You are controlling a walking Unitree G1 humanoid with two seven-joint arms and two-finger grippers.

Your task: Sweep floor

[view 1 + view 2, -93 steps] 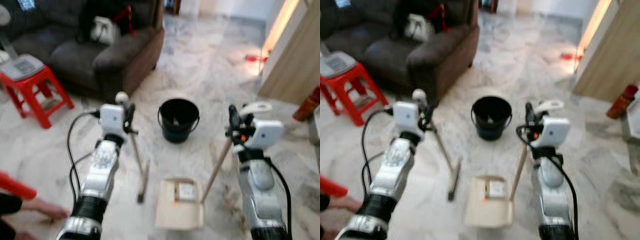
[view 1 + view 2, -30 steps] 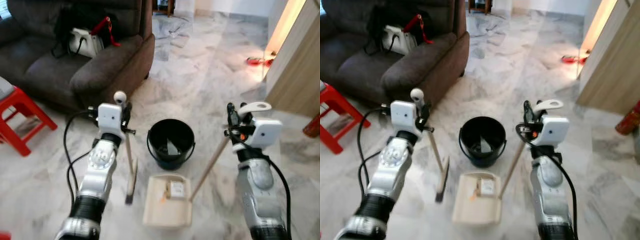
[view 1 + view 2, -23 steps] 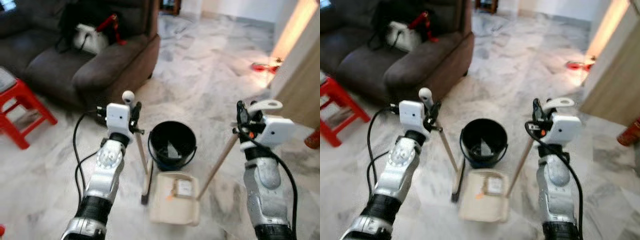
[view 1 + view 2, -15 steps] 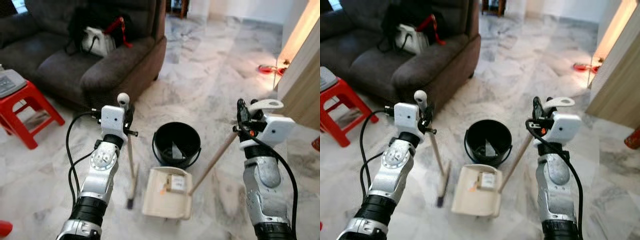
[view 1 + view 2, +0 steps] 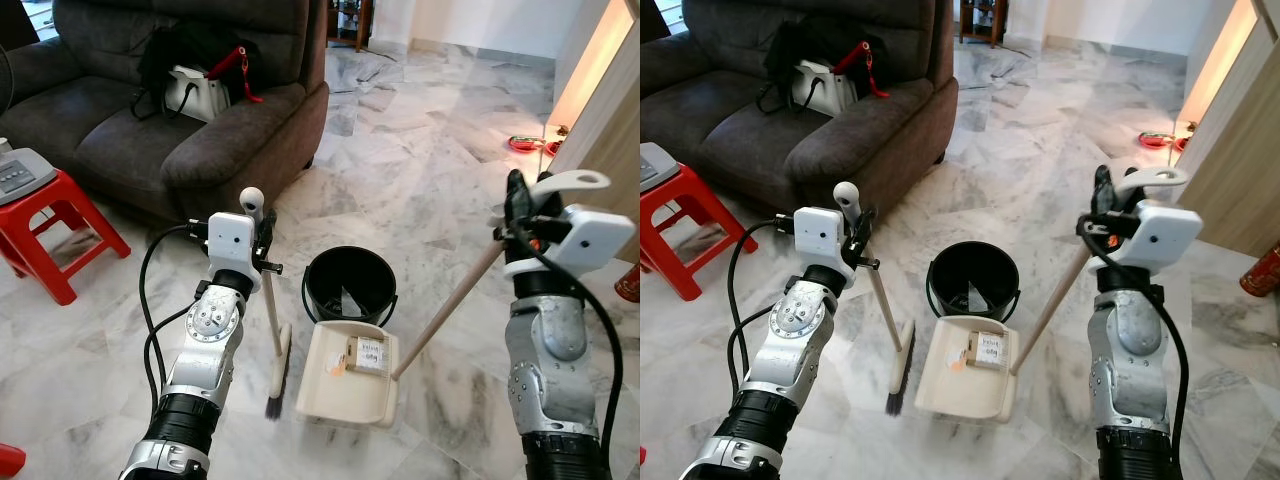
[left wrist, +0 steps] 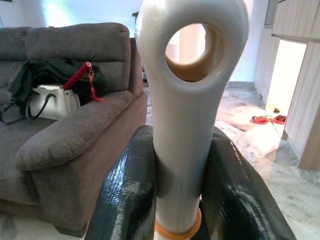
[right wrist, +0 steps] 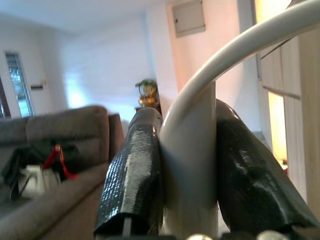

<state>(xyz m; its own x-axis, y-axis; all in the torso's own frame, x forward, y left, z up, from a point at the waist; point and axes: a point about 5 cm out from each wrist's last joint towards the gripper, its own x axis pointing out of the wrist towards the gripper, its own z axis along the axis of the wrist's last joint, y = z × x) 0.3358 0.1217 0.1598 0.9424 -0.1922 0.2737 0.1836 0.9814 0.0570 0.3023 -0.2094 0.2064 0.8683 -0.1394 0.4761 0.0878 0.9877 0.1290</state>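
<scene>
On the marble floor (image 5: 420, 130), your left gripper (image 5: 262, 232) clamps the light, stiff broom (image 5: 272, 340) near its top, your right gripper (image 5: 520, 215) the dustpan (image 5: 350, 375) handle.

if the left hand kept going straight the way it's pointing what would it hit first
Probably the far wall, judging by the left wrist view. The left hand, shut on the broom handle, points toward it past the right side of the dark sofa; depth is hard to judge.
</scene>
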